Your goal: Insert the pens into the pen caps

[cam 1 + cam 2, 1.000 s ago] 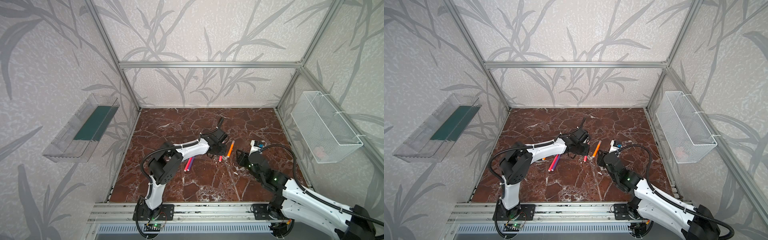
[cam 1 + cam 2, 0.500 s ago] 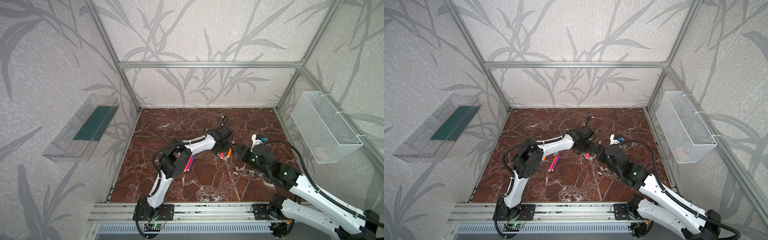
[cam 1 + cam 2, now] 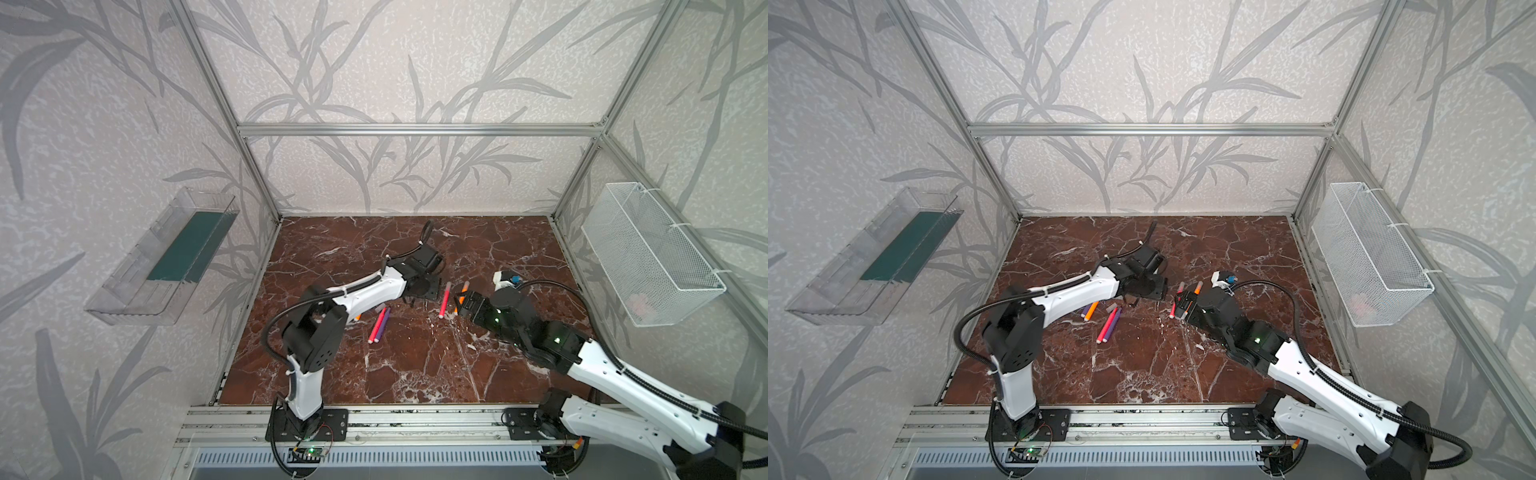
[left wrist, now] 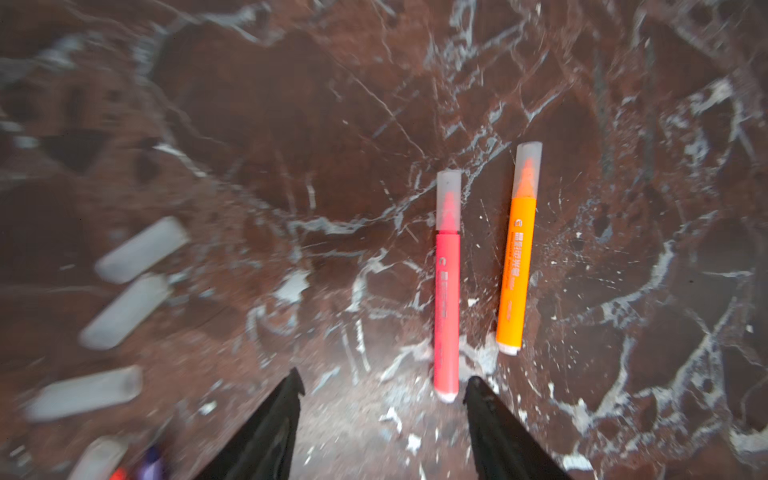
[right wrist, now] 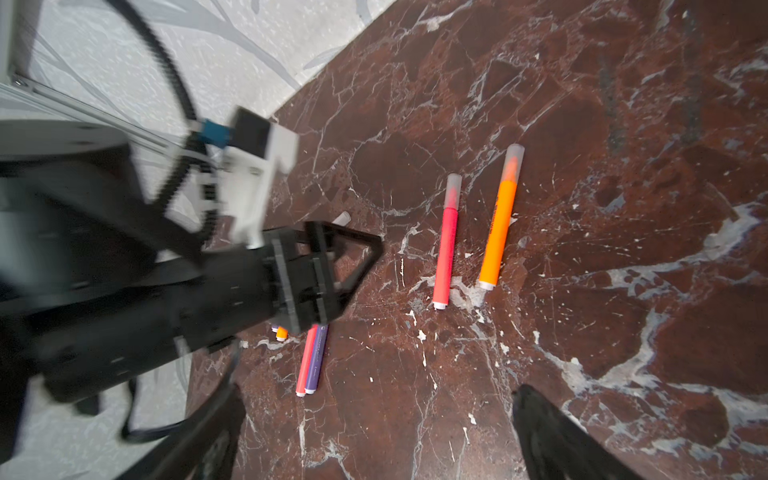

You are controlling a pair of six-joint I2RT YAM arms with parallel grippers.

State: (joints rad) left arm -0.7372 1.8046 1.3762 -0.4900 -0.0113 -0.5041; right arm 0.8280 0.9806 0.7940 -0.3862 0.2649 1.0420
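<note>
Lying side by side on the dark red marble tabletop [image 4: 249, 104], a pink-red pen [image 4: 447, 307] and an orange pen [image 4: 517, 266] each wear a translucent grey cap [image 4: 528, 170] over the tip. Both rest just ahead of the left gripper [image 4: 384, 378], the pink-red pen's white end almost at one of its black fingertips. That gripper's jaws stand partly apart with nothing between them. The right gripper [image 5: 380, 392] hangs over the marble a little back from the same two pens, jaws spread wide and also empty.

A second ago the orange pen already lay on the marble where it is now, and the left jaws were shut tight. Half a second ago the right gripper hung over it. Now it still lies flat on the marble, capped, and both grippers are open. The second pen looks finished.

Four loose caps [image 4: 141, 249], blurred, lie off to one side of the left gripper's fingers. Back toward that gripper's arm are four uncapped pens. A pink-red and purple pair [image 3: 379, 325] lie touching along their length, and an orange and purple pair [image 3: 1091, 311] are mostly hidden under the arm. By my reading, two of six pens are done. The next job is to fetch one bare pen and one loose cap.
</note>
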